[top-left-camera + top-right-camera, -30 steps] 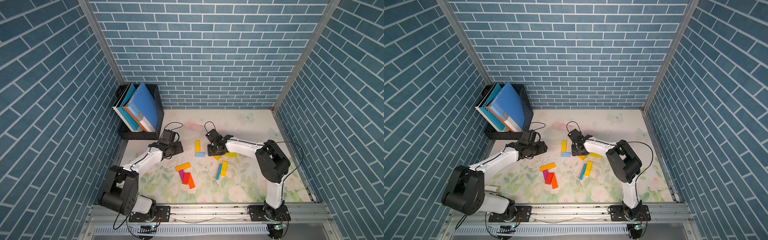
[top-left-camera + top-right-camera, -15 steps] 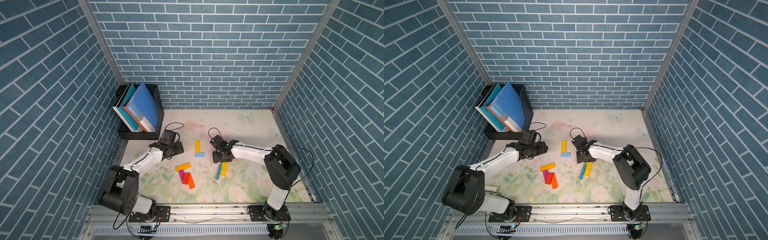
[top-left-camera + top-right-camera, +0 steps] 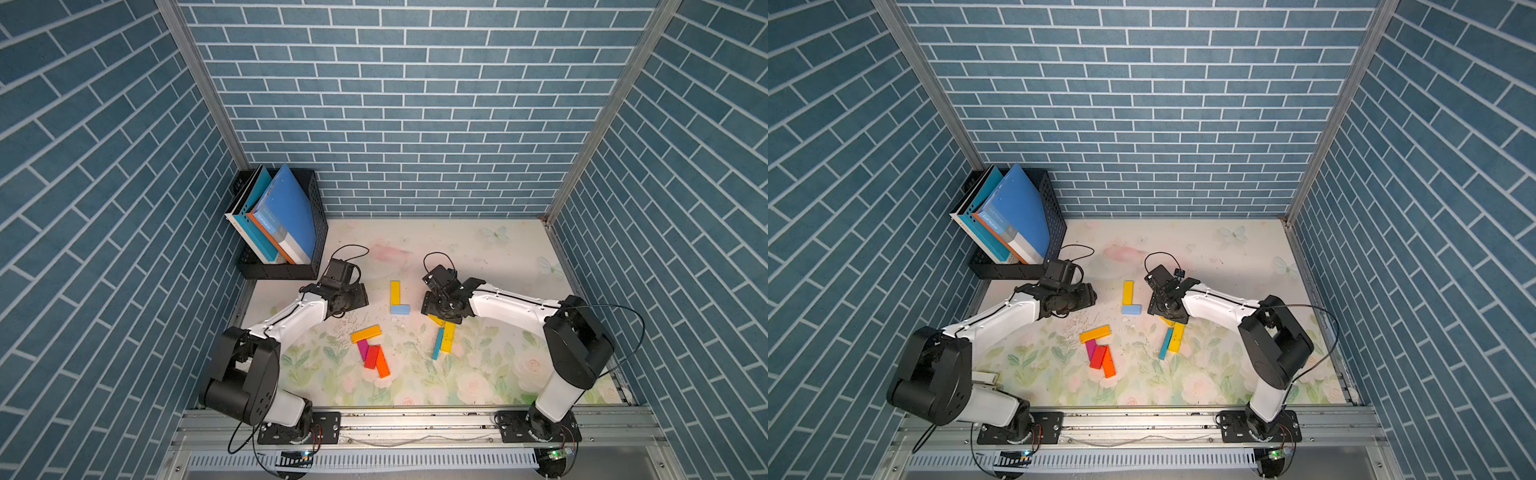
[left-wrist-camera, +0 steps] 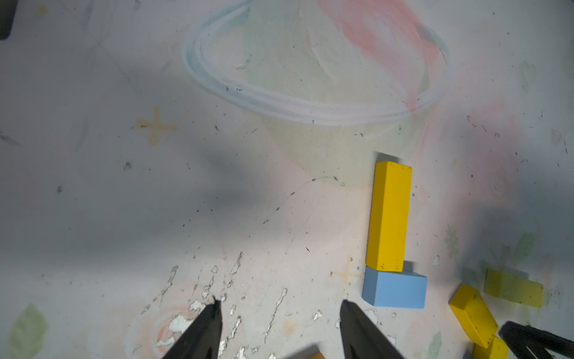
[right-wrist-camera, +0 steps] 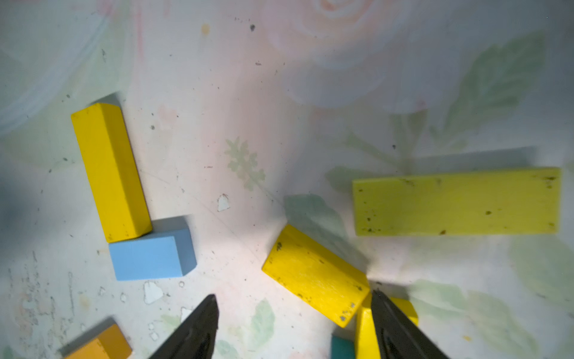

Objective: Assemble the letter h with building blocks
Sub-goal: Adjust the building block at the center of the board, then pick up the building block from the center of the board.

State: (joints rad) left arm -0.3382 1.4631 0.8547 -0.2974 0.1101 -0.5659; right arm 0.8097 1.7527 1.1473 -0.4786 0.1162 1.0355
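Tilted yellow block lies near the light blue block; right gripper and left gripper both stand parted, empty.

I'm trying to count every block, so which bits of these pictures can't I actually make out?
Pale yellow block: hidden under the right arm in both top views.
Teal block: cut off by the right wrist view's edge.
Amber block: blurred, cut by the same edge.
Book titles: too small to read in a top view.
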